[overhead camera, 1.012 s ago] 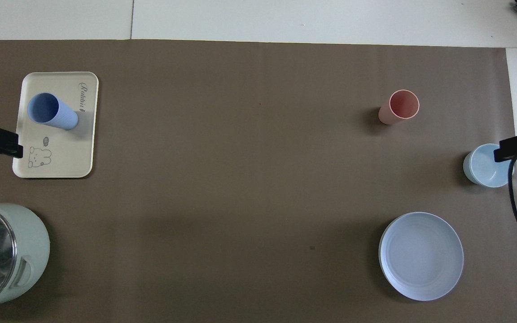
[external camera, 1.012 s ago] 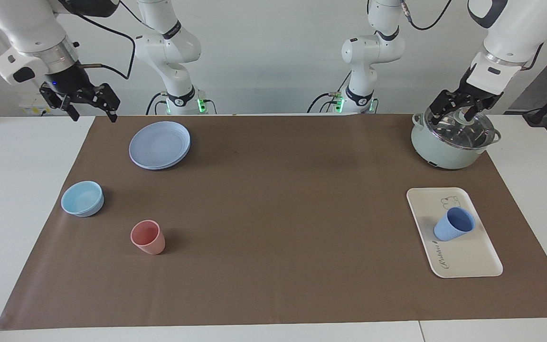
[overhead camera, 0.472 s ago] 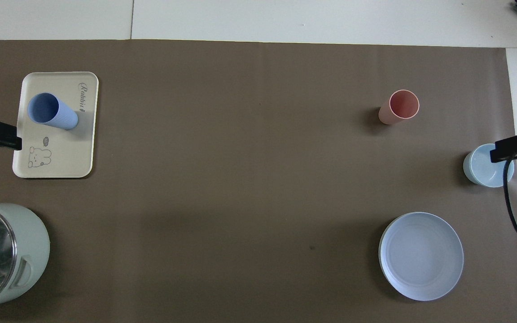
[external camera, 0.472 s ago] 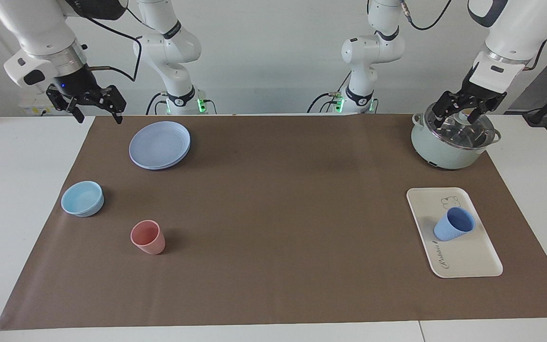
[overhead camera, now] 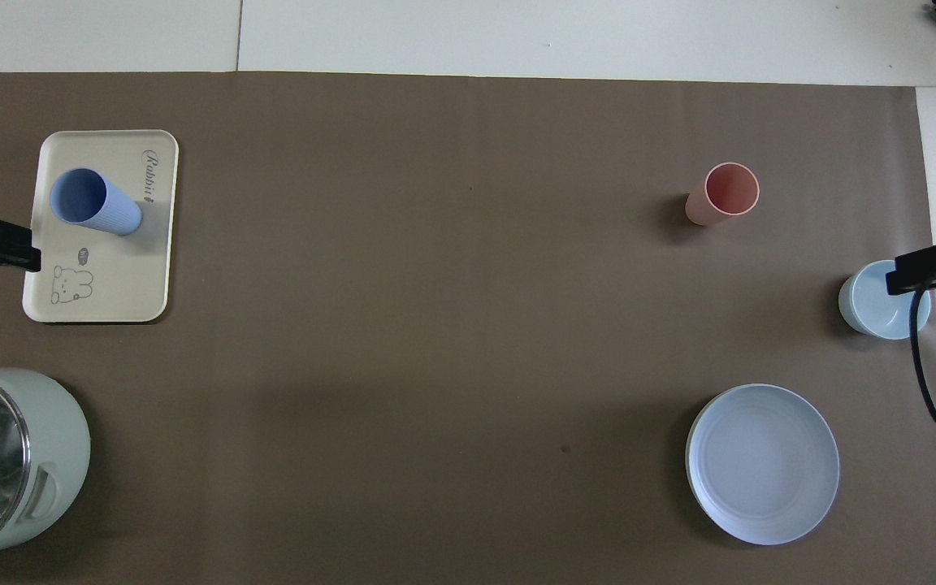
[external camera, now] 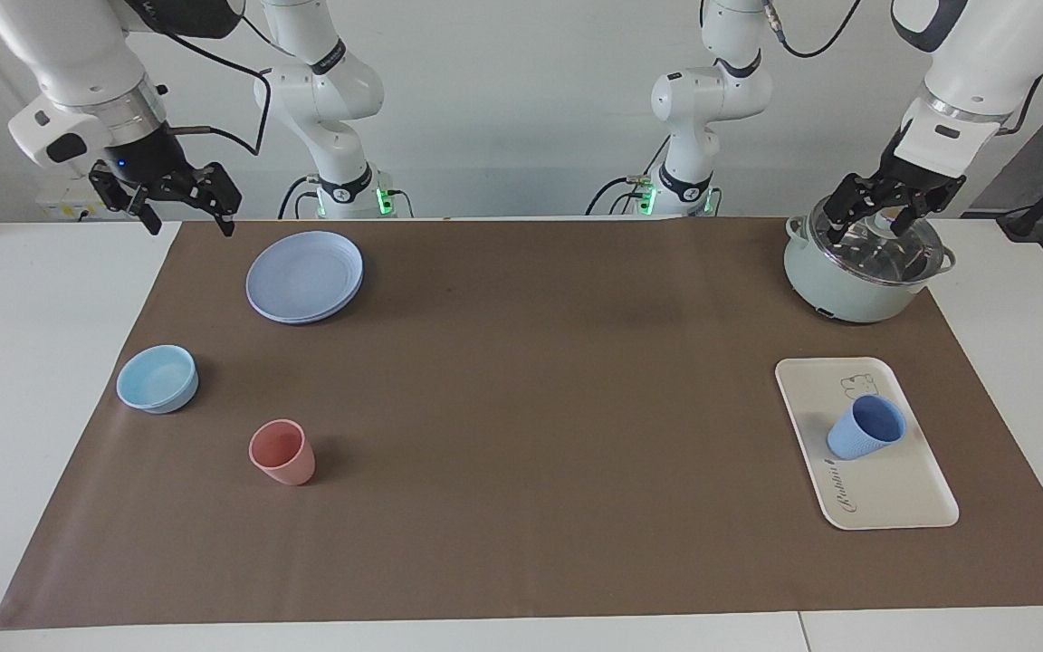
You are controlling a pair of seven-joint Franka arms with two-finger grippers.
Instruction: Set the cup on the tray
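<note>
both grippers hang with jaws wide and nothing in them: left gripper (external camera: 875, 221) over the cream-white tray, right gripper (external camera: 185, 215) over the brown mat's (external camera: 521, 507) corner. small periwinkle-blue plastic cup (external camera: 865, 427) stands upright mid cream-white rectangular tray (external camera: 893, 493), at the left arm's end of the mat.

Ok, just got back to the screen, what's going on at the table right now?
The periwinkle-blue cup already stands upright on the cream tray at the left arm's end of the table, and nothing is touching it. The left gripper is raised over the cream tray, open and empty. The right gripper hangs open and empty near the table edge beside the blue plates. The pink cup and the light-blue bowl sit untouched on the brown mat.
</note>
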